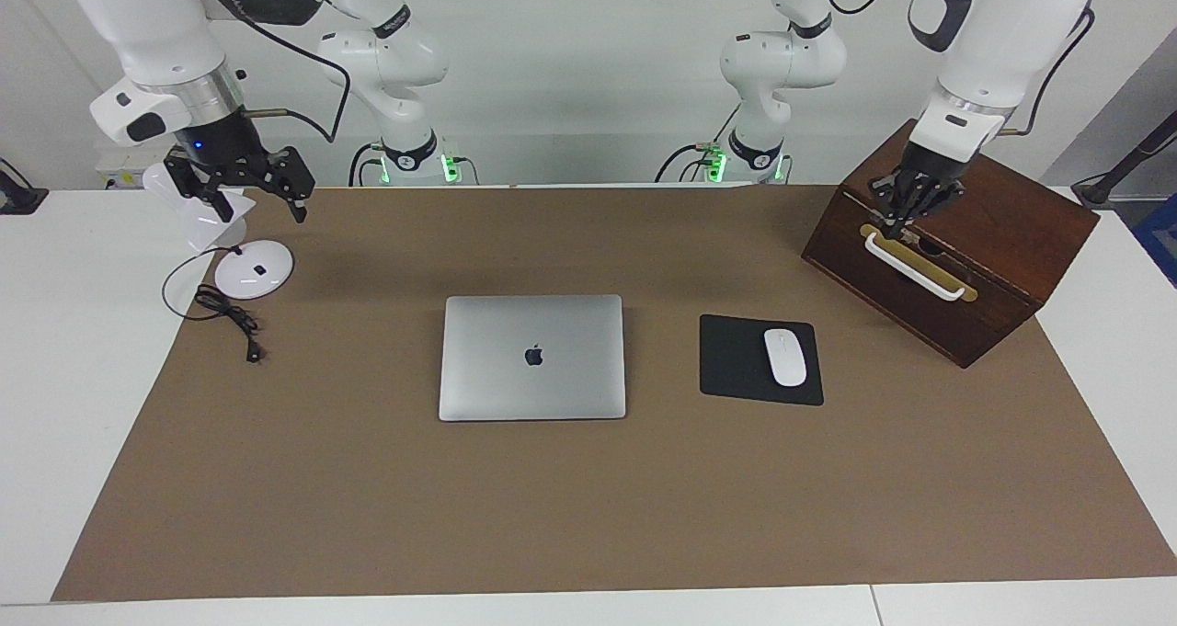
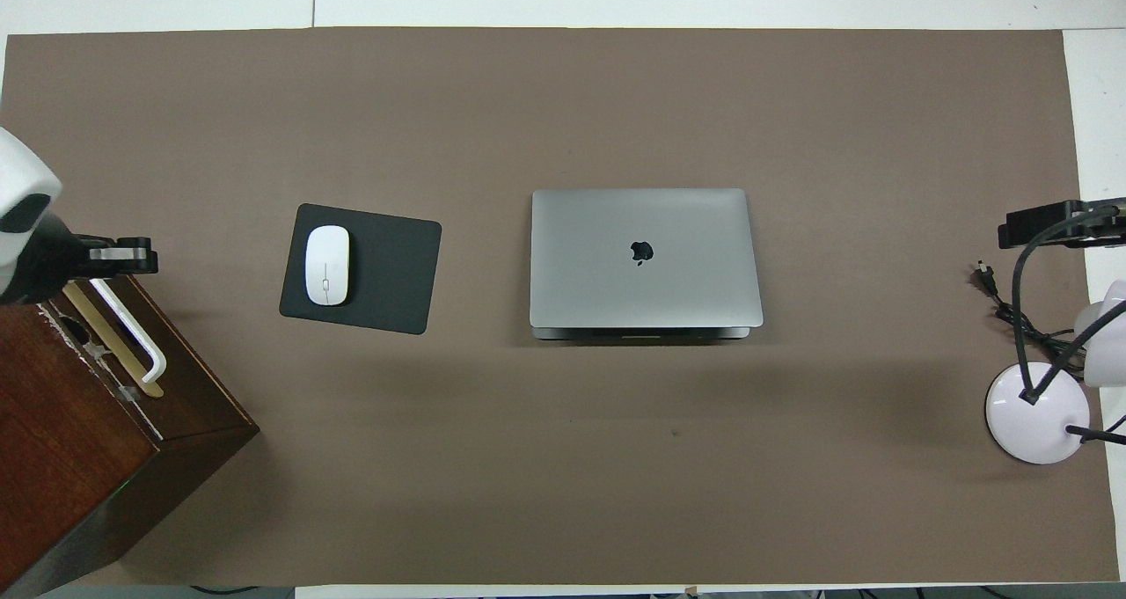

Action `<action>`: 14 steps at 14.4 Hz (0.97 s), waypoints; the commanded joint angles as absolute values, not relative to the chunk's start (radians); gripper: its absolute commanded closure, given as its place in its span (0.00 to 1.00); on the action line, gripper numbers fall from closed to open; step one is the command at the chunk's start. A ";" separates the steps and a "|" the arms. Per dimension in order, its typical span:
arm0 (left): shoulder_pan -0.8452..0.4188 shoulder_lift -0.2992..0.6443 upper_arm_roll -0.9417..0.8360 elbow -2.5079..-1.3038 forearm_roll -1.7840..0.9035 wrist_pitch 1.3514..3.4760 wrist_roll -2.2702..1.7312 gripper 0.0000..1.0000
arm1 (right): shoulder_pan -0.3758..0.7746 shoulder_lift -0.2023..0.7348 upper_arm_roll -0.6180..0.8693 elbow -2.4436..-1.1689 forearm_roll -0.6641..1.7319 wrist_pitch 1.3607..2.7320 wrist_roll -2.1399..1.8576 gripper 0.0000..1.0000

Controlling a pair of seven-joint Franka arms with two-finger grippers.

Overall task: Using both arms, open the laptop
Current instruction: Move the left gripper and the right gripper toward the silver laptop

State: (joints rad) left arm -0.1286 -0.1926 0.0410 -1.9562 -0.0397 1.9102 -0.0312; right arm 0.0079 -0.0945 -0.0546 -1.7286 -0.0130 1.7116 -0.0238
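Note:
The laptop (image 1: 532, 358) (image 2: 645, 258) lies closed and flat in the middle of the brown mat, silver lid up with the dark logo showing. My left gripper (image 1: 899, 226) (image 2: 132, 256) hangs shut over the front top edge of the wooden box, by one end of its white handle, with nothing held. My right gripper (image 1: 260, 205) (image 2: 1056, 228) is open and up in the air over the white desk lamp at the right arm's end of the table. Neither of the arms touches the laptop.
A black mouse pad (image 1: 736, 359) with a white mouse (image 1: 785, 357) lies beside the laptop toward the left arm's end. The dark wooden box (image 1: 1002, 240) with a white handle (image 1: 915, 267) stands there too. The lamp's base (image 1: 254, 268) and a black cable (image 1: 225, 312) sit at the right arm's end.

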 commanded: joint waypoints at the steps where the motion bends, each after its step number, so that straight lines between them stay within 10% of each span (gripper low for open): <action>1: -0.198 -0.323 0.052 -2.190 -0.052 2.121 -0.015 1.00 | 0.006 -0.155 -0.051 -1.856 0.031 1.855 -0.008 0.00; 14: -0.475 -0.511 0.052 -2.681 -0.052 2.683 -0.075 1.00 | 0.242 -0.314 -0.052 -2.354 0.426 2.641 0.276 0.00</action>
